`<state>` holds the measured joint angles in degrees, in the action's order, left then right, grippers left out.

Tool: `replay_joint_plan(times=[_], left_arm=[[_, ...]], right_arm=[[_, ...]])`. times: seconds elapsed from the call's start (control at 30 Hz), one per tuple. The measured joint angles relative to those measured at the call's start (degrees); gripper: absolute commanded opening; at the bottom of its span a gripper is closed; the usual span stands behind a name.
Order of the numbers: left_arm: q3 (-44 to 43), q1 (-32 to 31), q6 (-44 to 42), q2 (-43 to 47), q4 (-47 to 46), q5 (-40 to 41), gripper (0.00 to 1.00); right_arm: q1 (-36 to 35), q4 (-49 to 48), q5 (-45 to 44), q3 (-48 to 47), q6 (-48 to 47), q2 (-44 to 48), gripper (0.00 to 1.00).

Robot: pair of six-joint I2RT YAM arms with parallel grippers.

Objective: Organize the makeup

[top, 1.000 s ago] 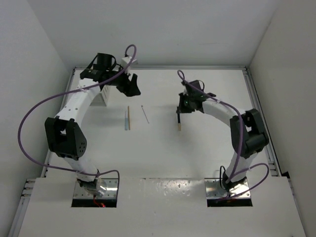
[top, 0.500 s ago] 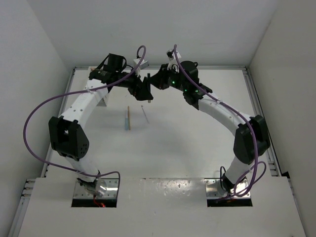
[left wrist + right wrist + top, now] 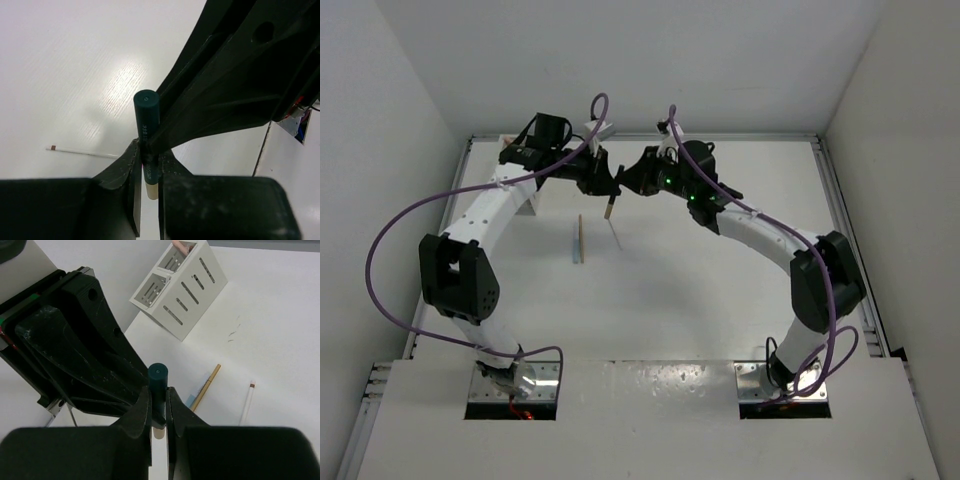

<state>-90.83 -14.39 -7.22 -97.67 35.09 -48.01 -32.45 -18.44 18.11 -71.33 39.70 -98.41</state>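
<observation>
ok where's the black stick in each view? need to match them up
Top external: black stick upper centre, where the two arms meet, pale tip down.
Left wrist: black stick centre, round cap towards the camera.
Right wrist: black stick lower centre, cap up.
Shared landmark: thin white stick lying on the table, left in left wrist, right in right wrist.

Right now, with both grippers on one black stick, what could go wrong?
The left gripper and right gripper both clamp the black stick; if either arm pulls away before one releases, it may twist or slip.
If dropped, it could land near the tan stick and thin white stick on the table and scatter them.
The two grippers sit very close, so a small move might knock them together.
</observation>
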Motion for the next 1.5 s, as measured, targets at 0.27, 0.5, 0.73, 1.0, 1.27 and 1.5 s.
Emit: replay_joint_plan(times=[0.27, 0.5, 0.73, 1.0, 1.27, 1.5], left_arm=[[0.4, 1.0, 0.0, 0.0, 0.1, -1.7, 0.0], [-0.7, 8.0, -0.3, -0.6, -1.7, 2.4, 0.0], [-12.1, 21.0, -0.2, -9.7, -13.7, 13.7, 0.0], [-16.0, 25.8, 1.3, -21.0, -29.0, 19.0, 0.0], [-16.4, 25.8, 1.7, -26.8, -33.5, 20.9, 0.0], [-15.9, 26.0, 0.2, -26.9, -35.2, 22.3, 0.51]], right_arm=[[0.3, -1.5, -1.0, 0.4, 2.4, 0.0, 0.99], [4.3, -2.4, -2.4, 1.1, 4.1, 0.4, 1.0], [9.9, 3.6, -8.1, 7.9, -1.5, 5.8, 1.0], [9.7, 8.5, -10.3, 9.6, -6.9, 6.4, 1.0], [9.9, 11.8, -10.5, 8.5, -9.3, 3.1, 1.0], [6.5, 23.2, -11.6, -1.7, -15.2, -3.9, 1.0]])
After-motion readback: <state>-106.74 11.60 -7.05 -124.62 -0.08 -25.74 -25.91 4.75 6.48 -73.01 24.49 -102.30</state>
